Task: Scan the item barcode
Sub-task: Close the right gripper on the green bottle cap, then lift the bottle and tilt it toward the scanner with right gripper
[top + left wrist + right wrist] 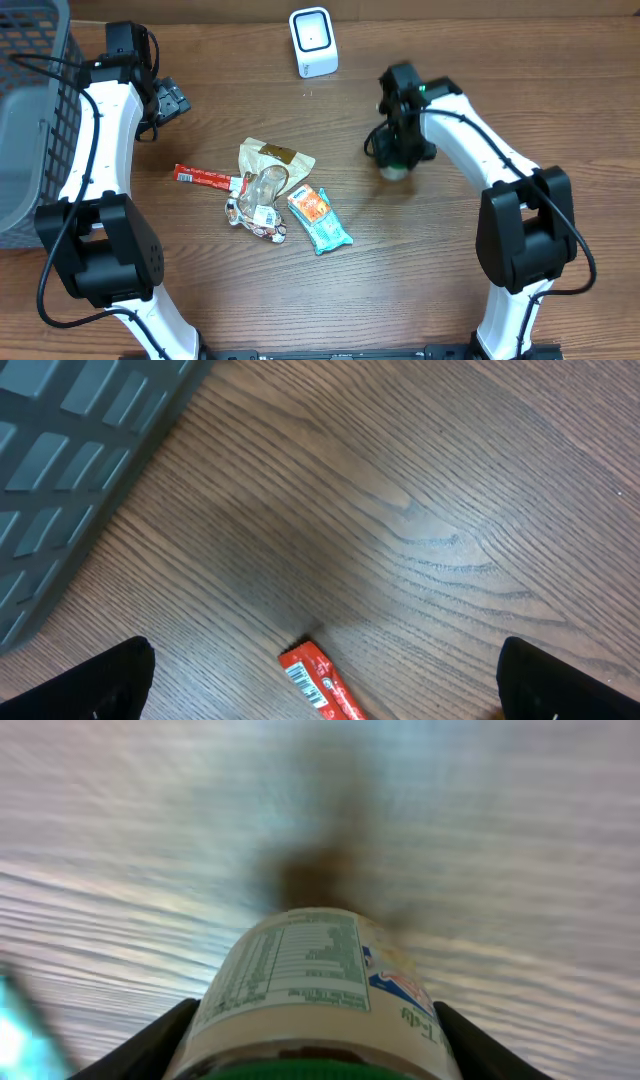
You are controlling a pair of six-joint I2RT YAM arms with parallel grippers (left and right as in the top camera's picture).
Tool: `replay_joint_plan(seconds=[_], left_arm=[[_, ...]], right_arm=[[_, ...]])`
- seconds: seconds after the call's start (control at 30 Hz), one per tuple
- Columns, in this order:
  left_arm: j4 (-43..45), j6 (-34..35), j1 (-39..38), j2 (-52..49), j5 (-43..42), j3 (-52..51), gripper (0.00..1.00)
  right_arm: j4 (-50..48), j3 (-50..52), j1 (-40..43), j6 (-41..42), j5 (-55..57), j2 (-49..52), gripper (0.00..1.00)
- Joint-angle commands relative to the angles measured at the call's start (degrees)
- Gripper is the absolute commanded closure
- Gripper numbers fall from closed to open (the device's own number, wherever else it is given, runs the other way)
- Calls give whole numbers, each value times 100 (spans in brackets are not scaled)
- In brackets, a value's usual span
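A small bottle (300,970) with a cream label and a green cap fills the right wrist view. My right gripper (315,1045) is shut on it, one dark finger pressed against each side. From overhead the bottle (396,169) pokes out under the right gripper (402,150), right of centre. The white barcode scanner (313,42) stands at the back edge. My left gripper (170,100) is open at the far left and holds nothing. In its wrist view the left gripper (325,665) hangs over the end of a red snack bar (322,688).
A grey mesh basket (30,110) stands at the far left, its wall (70,450) close to the left gripper. The red bar (205,177), a crumpled clear wrapper (262,190), a tan packet (280,155) and a teal packet (320,218) lie mid-table.
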State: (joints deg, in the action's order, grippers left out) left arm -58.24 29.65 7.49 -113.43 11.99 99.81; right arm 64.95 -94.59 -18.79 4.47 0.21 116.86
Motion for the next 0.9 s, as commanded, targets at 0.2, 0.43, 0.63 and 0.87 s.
replay_joint_plan(seconds=[0.2, 0.43, 0.63, 0.87], left_arm=[[4, 37, -37, 31, -22, 127, 0], [2, 37, -37, 31, -24, 127, 0], [2, 37, -37, 31, -24, 127, 0], [2, 37, -37, 31, -22, 127, 0]], right_arm=[[1443, -2315, 22, -24, -33, -179, 69], [1812, -2544, 22, 4, -273, -177, 70], [1810, -2538, 28, 339, -1237, -177, 88], [2267, -2538, 9, 1679, -1456, -177, 96]])
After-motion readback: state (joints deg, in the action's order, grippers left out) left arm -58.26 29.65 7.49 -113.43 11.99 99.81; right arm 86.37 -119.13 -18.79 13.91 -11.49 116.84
